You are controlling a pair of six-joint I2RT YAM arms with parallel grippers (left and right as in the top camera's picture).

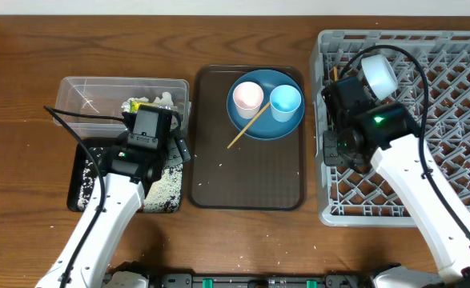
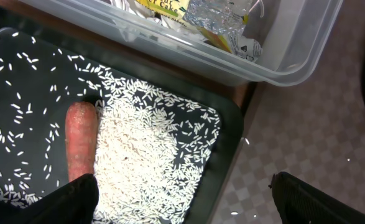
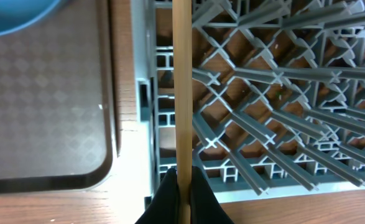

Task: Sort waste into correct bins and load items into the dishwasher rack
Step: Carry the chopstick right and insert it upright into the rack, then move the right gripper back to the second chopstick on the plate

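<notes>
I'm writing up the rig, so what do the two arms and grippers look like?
The left arm and right arm have smooth white links and black joint housings. Thin black cables loop off the wrists. A small green light glows on the right wrist. The left gripper and right gripper have matte black fingers.

Bright, even light — soft shadows, slight glare on the clear tub (image 2: 285,73).

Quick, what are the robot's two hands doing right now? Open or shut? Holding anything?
Left gripper: open, holding nothing.
Right gripper: shut on a wooden chopstick.
</notes>
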